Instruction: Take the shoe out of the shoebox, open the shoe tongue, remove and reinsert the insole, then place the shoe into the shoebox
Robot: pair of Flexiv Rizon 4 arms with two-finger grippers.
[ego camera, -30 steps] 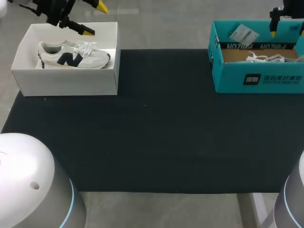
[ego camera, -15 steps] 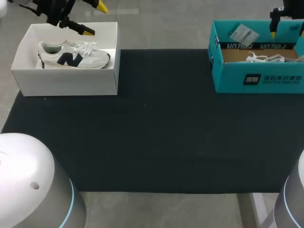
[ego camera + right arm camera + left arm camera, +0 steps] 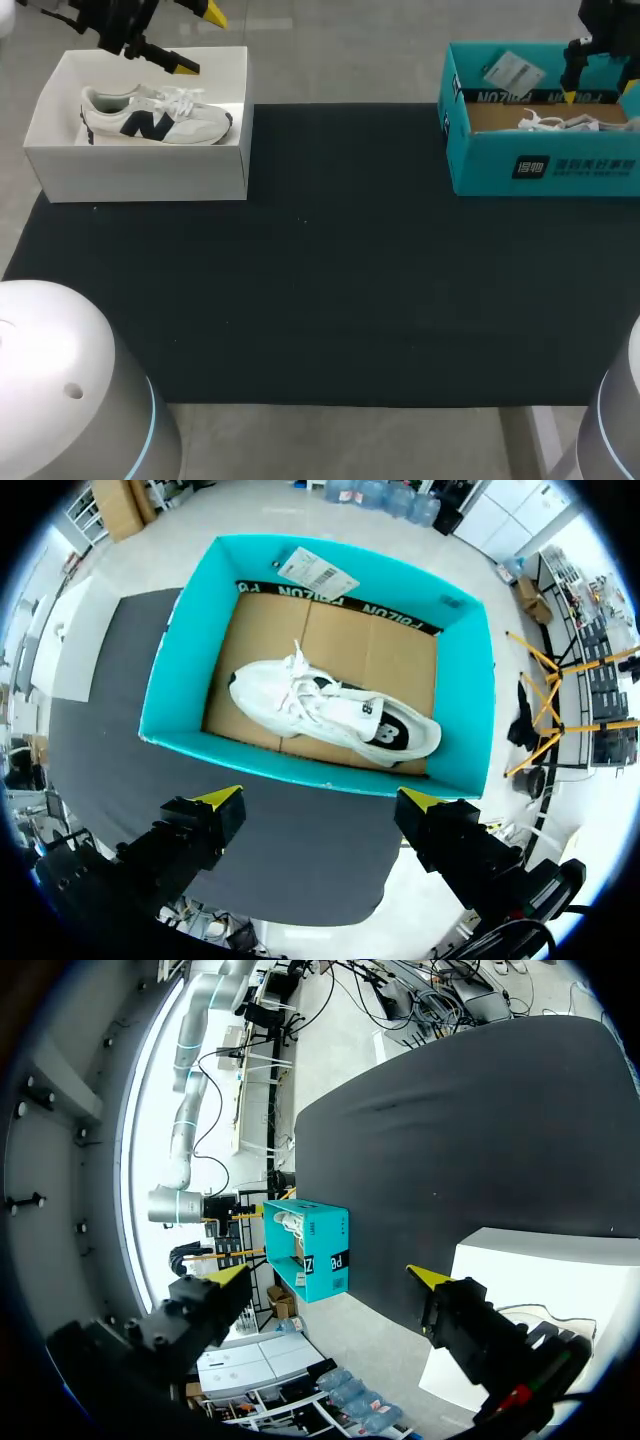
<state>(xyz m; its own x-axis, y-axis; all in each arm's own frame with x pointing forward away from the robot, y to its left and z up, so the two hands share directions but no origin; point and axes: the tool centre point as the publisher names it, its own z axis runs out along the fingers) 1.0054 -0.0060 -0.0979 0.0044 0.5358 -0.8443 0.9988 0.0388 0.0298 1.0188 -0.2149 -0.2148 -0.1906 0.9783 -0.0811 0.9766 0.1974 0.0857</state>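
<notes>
In the upper right of the head view a teal shoebox (image 3: 545, 165) stands open at the far right edge of the black mat (image 3: 330, 280), and a white shoe (image 3: 560, 122) lies inside it on the brown cardboard floor, with a paper tag (image 3: 512, 70) against the far wall. The right gripper (image 3: 600, 92) hangs over this box with its fingers spread and nothing between them; from its wrist camera the shoe rests on its sole ahead of the yellow tips, untouched. In the upper left, a white box (image 3: 140, 170) sits at the mat's far left corner and holds a white and navy shoe (image 3: 150, 115) lying on its side, toe pointing to the right of the frame. The left gripper (image 3: 199, 40) hovers over the box's far wall, its fingers wide apart and holding nothing
</notes>
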